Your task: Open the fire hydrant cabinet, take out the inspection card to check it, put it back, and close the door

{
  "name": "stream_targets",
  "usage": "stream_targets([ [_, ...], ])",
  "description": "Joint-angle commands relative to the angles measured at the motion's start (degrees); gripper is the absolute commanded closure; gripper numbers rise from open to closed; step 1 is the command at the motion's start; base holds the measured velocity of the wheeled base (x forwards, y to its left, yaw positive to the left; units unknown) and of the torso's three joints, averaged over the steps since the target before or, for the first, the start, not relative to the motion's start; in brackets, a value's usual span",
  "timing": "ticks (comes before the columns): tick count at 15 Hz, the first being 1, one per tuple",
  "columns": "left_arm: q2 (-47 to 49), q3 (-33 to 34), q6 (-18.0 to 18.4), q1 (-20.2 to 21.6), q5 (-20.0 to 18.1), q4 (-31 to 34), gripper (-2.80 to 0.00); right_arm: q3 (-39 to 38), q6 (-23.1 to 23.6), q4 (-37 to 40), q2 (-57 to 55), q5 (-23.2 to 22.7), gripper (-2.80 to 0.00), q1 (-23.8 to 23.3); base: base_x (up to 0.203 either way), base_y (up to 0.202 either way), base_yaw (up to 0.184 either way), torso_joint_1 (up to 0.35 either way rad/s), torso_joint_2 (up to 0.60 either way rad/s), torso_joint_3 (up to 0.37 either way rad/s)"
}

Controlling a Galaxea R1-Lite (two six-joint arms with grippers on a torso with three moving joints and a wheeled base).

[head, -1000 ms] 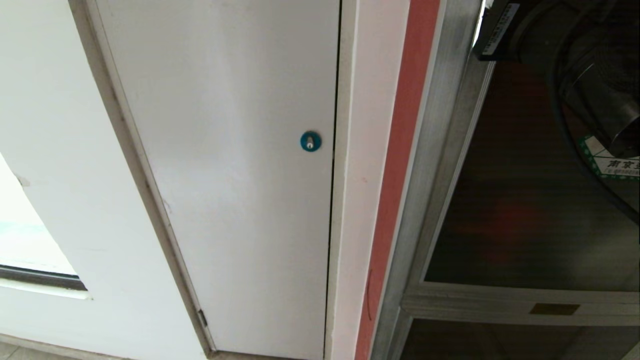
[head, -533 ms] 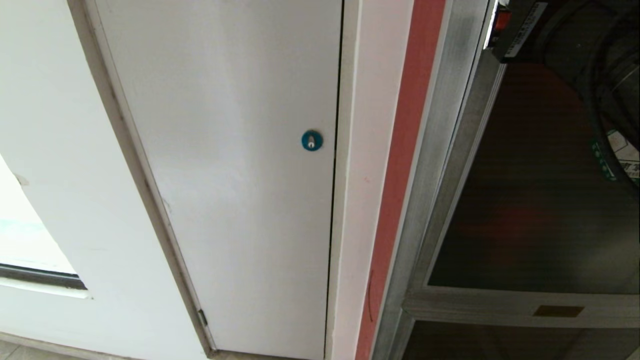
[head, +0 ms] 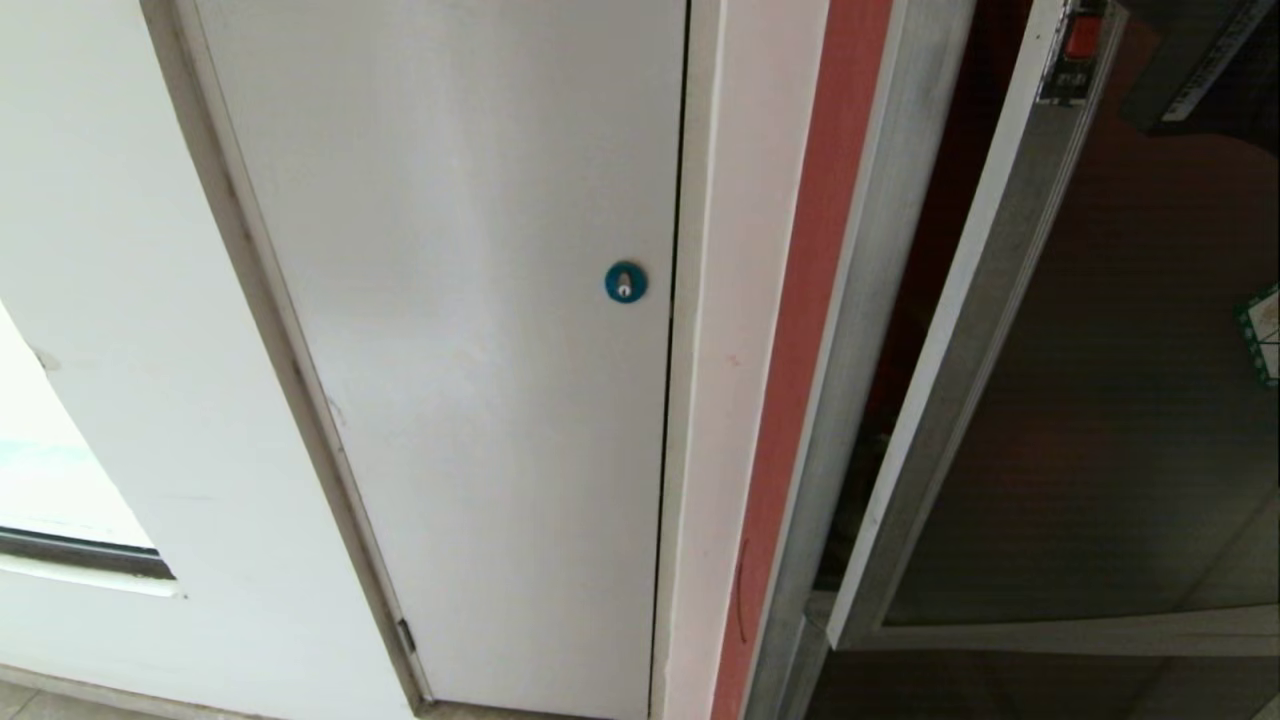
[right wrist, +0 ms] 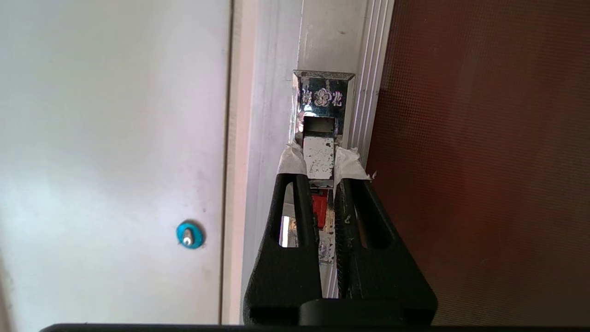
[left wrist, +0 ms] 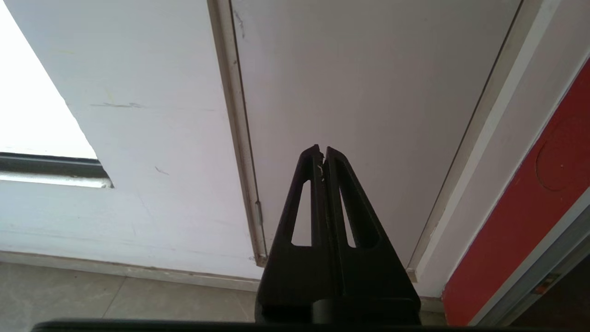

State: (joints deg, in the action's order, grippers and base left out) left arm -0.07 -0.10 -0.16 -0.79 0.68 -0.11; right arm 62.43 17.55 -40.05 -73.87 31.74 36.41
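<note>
Squarely between right jaws: latch tab [right wrist: 319, 162].

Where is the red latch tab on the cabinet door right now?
In the head view the red latch tab sits at the top right, on the door frame's free edge, swung off the fire hydrant cabinet; the right end effector is just to its right.

Dark brown tinted door [head: 1100, 400] with silver frame (red latch tab [head: 1082, 38]), beside white panel [head: 450, 350], round blue lock [head: 625, 282]
</note>
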Motion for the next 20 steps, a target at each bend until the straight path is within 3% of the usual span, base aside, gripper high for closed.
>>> stream_targets([
  [1,0.07,0.01,-0.02,0.0,0.02,0.02,0.0,-0.62,0.11,-0.73,2.48,0.69,0.0,-0.03,0.0,0.0,0.0,0.0,0.0,0.0],
  [10,0.07,0.01,-0.02,0.0,0.02,-0.03,0.0,-2.58,0.2,-0.64,3.03,0.69,0.0,-0.03,0.0,0.0,0.0,0.0,0.0,0.0],
  [11,0.07,0.01,-0.02,0.0,0.02,-0.04,0.0,-2.58,0.2,-0.64,3.03,0.69,-2.8,-0.03,0.0,0.0,0.0,0.0,0.0,0.0],
  [17,0.07,0.01,-0.02,0.0,0.02,-0.01,0.0,-2.43,0.29,-0.2,3.9,0.42,-2.8,0.15,0.0,0.0,0.0,0.0,0.0,0.0],
  [20,0.07,0.01,-0.02,0.0,0.02,0.02,0.0,-3.48,0.21,5.31,7.05,0.19,-2.8,1.81,0.0,0.0,0.0,0.0,0.0,0.0],
])
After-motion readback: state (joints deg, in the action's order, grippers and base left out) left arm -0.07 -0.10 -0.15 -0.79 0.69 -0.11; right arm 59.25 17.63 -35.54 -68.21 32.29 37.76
